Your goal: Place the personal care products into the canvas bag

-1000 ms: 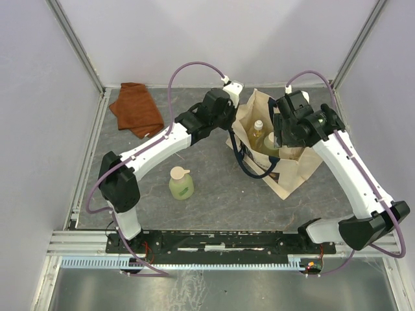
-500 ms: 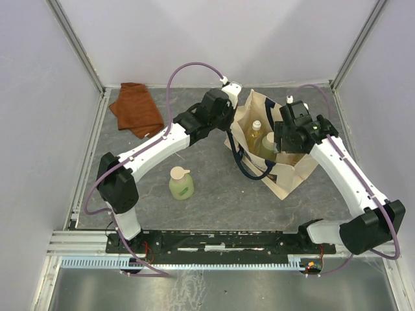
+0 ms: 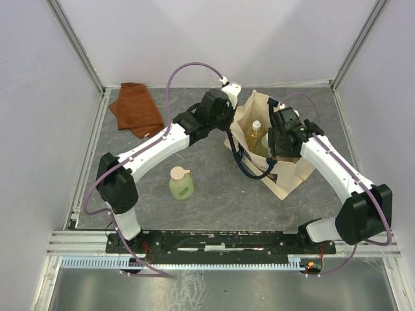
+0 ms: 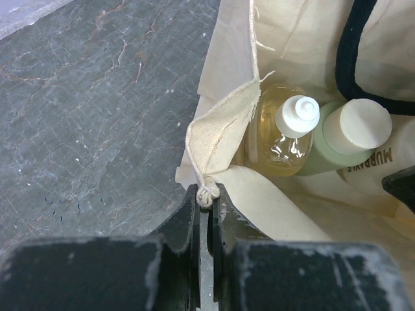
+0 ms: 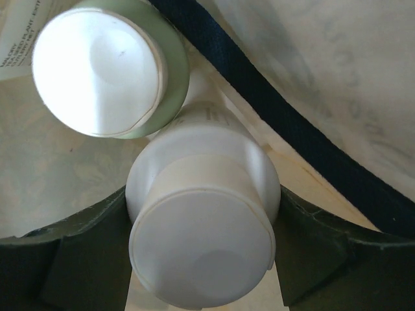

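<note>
Left jaws pinch shut on the rim of the canvas bag [image 4: 227,123], holding it open. Right jaws, down inside the bag, clasp a white bottle [image 5: 202,194]. Likely next: let go, lift clear. A green bottle [image 3: 181,184] sits on the bench [image 3: 220,201], well apart from both jaws.

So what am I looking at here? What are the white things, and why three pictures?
The white things are two robot arms bolted to a table. The wide picture looks down from above. The two close-ups come from small cameras on each wrist. The left gripper pinches the rim of the canvas bag, apparently to hold it open. The right gripper reaches inside the bag, holding a cream-white bottle. An amber bottle and a green capped bottle are already in there. Outside the bag are a spout-capped green bottle and a rust-brown cloth.
</note>
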Controlling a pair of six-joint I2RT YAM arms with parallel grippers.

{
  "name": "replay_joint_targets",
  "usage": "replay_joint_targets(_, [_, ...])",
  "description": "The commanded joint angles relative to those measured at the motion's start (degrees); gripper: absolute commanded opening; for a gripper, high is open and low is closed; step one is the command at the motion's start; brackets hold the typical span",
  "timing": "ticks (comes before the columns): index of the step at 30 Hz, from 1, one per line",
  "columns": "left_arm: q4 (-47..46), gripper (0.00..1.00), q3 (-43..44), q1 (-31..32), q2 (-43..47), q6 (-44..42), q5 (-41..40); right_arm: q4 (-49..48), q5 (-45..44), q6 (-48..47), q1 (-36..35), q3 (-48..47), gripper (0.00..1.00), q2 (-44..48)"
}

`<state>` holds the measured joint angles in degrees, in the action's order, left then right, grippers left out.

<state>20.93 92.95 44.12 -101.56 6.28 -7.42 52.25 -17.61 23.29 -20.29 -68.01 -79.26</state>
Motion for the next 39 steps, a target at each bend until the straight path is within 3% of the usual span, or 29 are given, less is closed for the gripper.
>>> replay_joint_targets(1, [-1.3, 0.03, 0.5, -0.4, 3.2, -2.2, -0.6, -7.4, -0.6, 1.1, 0.1, 0.9, 0.00, -0.8])
replay_joint_targets(15, [-1.1, 0.03, 0.5, -0.3, 2.8, -2.3, -0.6, -10.2, 1.6, 2.5, 0.1, 6.1, 0.03, -4.1])
replay_joint_targets(17, [-1.1, 0.03, 0.5, -0.4, 2.7, -2.3, -0.6, -9.7, 1.6, 2.6, 0.1, 6.2, 0.10, -4.3])
replay_joint_targets(19, [-1.1, 0.03, 0.4, -0.4, 2.6, -2.4, -0.7, -9.1, 1.5, 2.4, 0.1, 6.1, 0.24, -4.0])
replay_joint_targets(24, [-1.0, 0.03, 0.4, -0.4, 2.5, -2.5, -0.7, -5.7, 0.2, 1.3, 0.1, 3.3, 0.78, -1.8])
replay_joint_targets(25, [-1.0, 0.03, 0.5, -0.4, 2.4, -2.5, -0.7, -4.3, -0.1, 1.0, 0.1, 1.8, 0.86, -1.4])
replay_joint_targets(31, [-1.0, 0.03, 0.3, -0.4, 1.5, -3.6, -0.3, 5.8, -0.8, -1.3, 0.1, -11.3, 0.99, 3.3])
replay_joint_targets(35, [-1.1, 0.03, 0.1, -0.4, 1.0, -4.2, 0.5, 13.7, -0.5, -1.0, -0.1, -20.3, 1.00, 5.6])
replay_joint_targets(39, [-1.1, 0.03, 0.4, -0.4, 0.5, -5.9, 0.6, 14.5, 2.2, -1.0, -2.0, -21.8, 1.00, 11.4])
